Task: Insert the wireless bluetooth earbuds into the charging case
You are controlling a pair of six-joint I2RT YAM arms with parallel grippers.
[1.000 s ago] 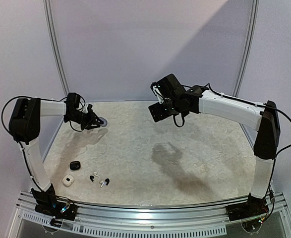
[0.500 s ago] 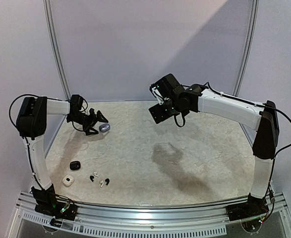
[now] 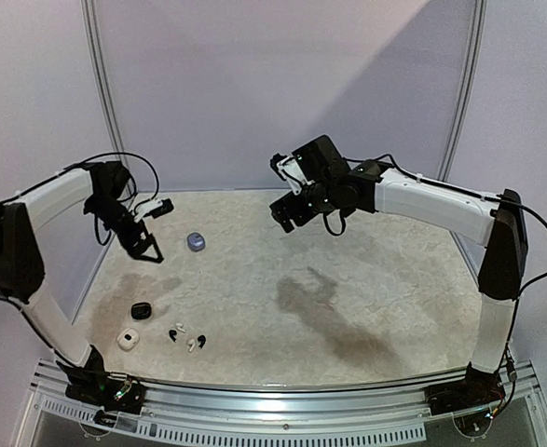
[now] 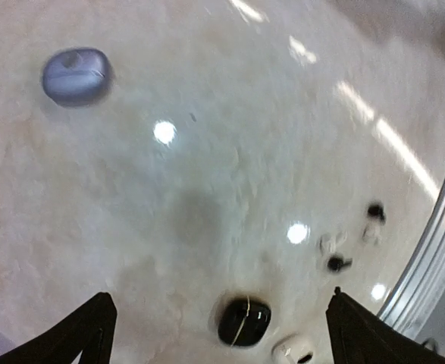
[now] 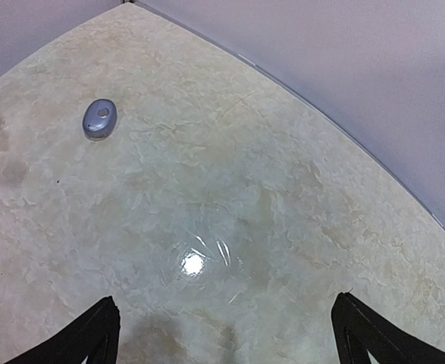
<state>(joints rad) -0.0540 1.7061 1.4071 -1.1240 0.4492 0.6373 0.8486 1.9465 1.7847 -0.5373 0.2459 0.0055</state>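
two cases (image 3: 141,311) lie beside loose earbuds (image 3: 195,343), lavender case (image 3: 195,242) seemingly shut.

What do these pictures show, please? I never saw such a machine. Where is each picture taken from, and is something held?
A left arm and a right arm of a robot stand at a table. One picture looks from above; the other two come from cameras on the wrists, the dark corners being the left fingers and right fingers. On the table lie a lavender case, a black case, a white case and tiny earbuds. Both pairs of fingers are open, above the table, holding nothing.
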